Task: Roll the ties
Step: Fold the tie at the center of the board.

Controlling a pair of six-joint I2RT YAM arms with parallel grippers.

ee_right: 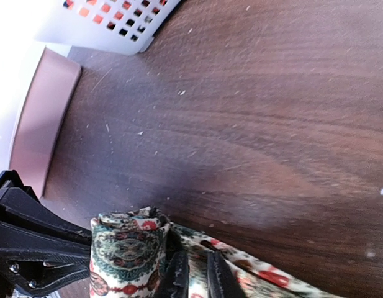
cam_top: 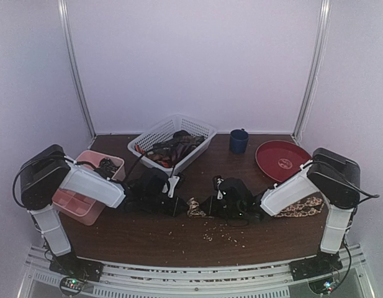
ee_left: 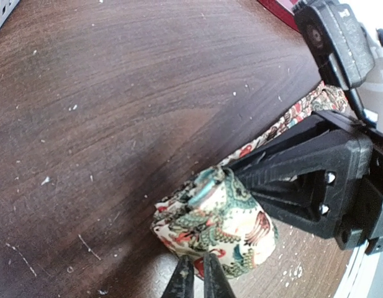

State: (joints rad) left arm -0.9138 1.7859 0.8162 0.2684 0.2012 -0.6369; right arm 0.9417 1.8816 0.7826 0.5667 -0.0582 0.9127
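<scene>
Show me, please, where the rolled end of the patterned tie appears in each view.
Top external: the patterned tie has its rolled end low in the centre, between the two arms.
Left wrist: the roll sits at lower centre.
Right wrist: the roll sits at bottom left.
Shared landmark: the white basket, upper centre from above, in the top-left corner of the left wrist view, along the top left of the right wrist view.
</scene>
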